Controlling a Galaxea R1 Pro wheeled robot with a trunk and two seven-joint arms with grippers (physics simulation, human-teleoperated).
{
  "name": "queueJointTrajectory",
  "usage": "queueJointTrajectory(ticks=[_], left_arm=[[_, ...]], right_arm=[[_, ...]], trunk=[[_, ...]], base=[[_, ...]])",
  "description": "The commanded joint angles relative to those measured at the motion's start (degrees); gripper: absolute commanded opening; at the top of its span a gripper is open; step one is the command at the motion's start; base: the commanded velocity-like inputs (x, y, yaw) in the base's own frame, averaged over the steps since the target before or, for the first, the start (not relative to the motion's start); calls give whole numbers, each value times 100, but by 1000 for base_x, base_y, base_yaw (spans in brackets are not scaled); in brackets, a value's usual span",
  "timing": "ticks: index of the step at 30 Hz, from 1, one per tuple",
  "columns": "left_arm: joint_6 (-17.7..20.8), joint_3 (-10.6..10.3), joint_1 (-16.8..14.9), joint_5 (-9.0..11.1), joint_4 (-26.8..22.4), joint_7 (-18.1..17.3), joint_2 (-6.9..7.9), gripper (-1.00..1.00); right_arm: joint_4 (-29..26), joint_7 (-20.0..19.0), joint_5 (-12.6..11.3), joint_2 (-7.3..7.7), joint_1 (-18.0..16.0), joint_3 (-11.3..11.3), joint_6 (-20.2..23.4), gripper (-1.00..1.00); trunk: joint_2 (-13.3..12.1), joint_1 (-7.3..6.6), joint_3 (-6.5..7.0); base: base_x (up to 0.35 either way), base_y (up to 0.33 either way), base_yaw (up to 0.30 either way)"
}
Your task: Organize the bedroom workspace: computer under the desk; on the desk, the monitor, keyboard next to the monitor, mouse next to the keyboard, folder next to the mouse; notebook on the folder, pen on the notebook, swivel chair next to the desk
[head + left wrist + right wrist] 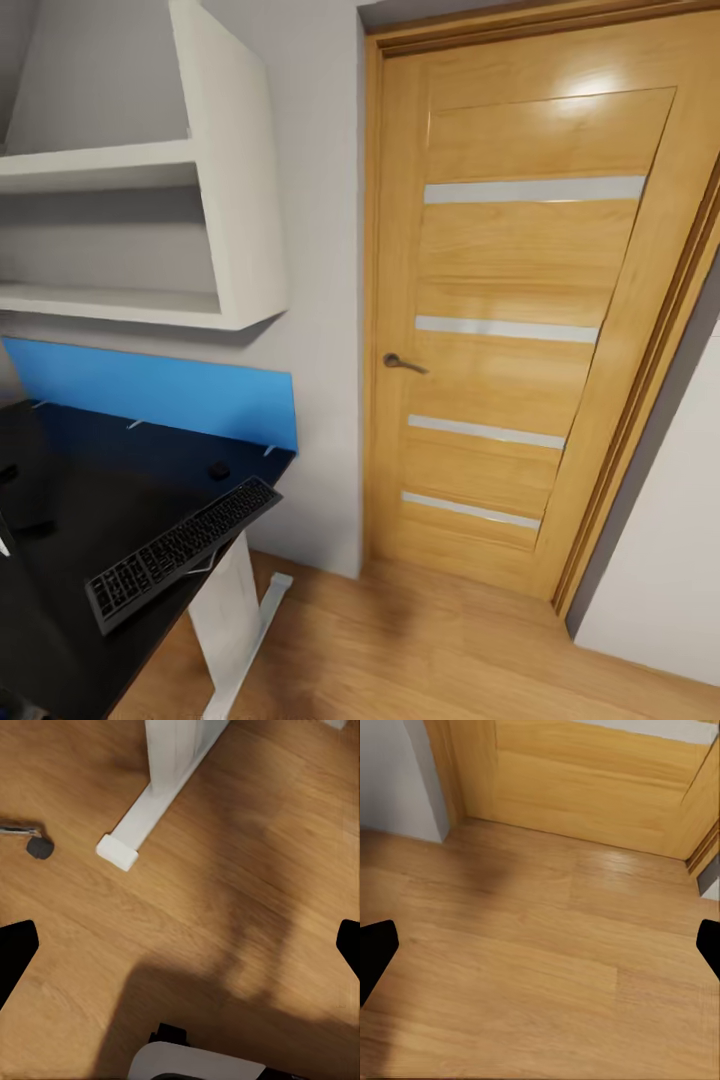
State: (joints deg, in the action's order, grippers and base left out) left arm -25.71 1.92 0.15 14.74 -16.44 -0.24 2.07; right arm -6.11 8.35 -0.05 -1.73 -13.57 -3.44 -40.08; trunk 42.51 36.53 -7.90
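A black keyboard [185,548] lies at an angle on the desk [90,500], its far corner overhanging the edge; a small dark object, perhaps the mouse [218,469], sits just behind. A wooden door [530,320] stands right. Both grippers' fingertips spread wide, empty, over bare floor [547,960]. Folder, notebook and pen seemingly remain.

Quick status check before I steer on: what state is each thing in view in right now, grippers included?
keyboard: lying on the desk, angled, one end past the desk's edge.
desk: upright, blue back panel in place.
door: shut.
wall shelf: nothing seen on it.
left gripper: open, holding nothing, over the wood floor.
right gripper: open, holding nothing, over floor near the door.
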Motion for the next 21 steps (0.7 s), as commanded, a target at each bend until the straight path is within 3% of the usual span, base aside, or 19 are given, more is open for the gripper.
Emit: queueJointTrajectory(ticks=[1, 11, 15, 21], left_arm=[[-11, 13, 1, -6, -9, -3, -6, 100], [-27, 7, 2, 2, -99, 5, -69, 100], [-21, 3, 2, -8, -727, 10, -356, 100], [101, -6, 0, -22, -1513, 143, -590, 100]], right_arm=[[5, 44, -2, 3, -5, -31, 8, 100], [-13, 59, -7, -1, -5, -10, -186, 100], [-3, 71, -18, -2, -5, 4, -583, 100], [57, 72, -21, -3, -5, 1, -685, 100]], trunk=[[6, 1, -8], [6, 1, -8], [6, 1, -8], [6, 1, -8]], base=[[0, 0, 286], [0, 0, 286], [0, 0, 286], [0, 0, 288]])
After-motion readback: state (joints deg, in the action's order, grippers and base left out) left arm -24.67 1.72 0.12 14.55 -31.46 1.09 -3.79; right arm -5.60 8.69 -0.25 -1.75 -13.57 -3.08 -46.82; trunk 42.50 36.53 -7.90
